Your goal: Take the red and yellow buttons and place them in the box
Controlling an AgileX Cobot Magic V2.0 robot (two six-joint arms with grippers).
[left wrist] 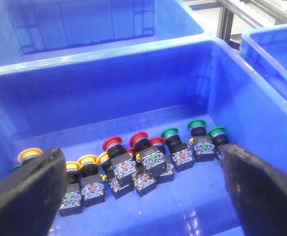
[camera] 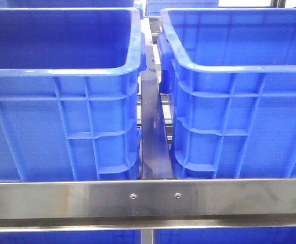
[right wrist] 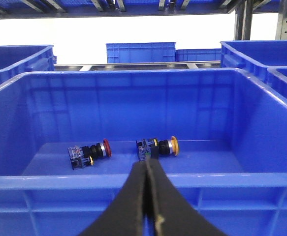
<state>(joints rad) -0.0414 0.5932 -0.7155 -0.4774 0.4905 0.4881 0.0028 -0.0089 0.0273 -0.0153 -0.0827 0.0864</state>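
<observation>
Front view: only the outer walls of two blue crates, left crate and right crate, behind a steel rail; contents hidden, no arms visible.

Left wrist view: left gripper spread wide, empty, above a cluster of push buttons on the left crate floor, red buttons between yellow buttons and green buttons.

Right wrist view: right gripper pinched closed on nothing, outside the near wall of its crate. Inside lie a red button and, just beside it, a yellow button, partly hidden behind the fingertips.

Crates open above; walls hem
</observation>
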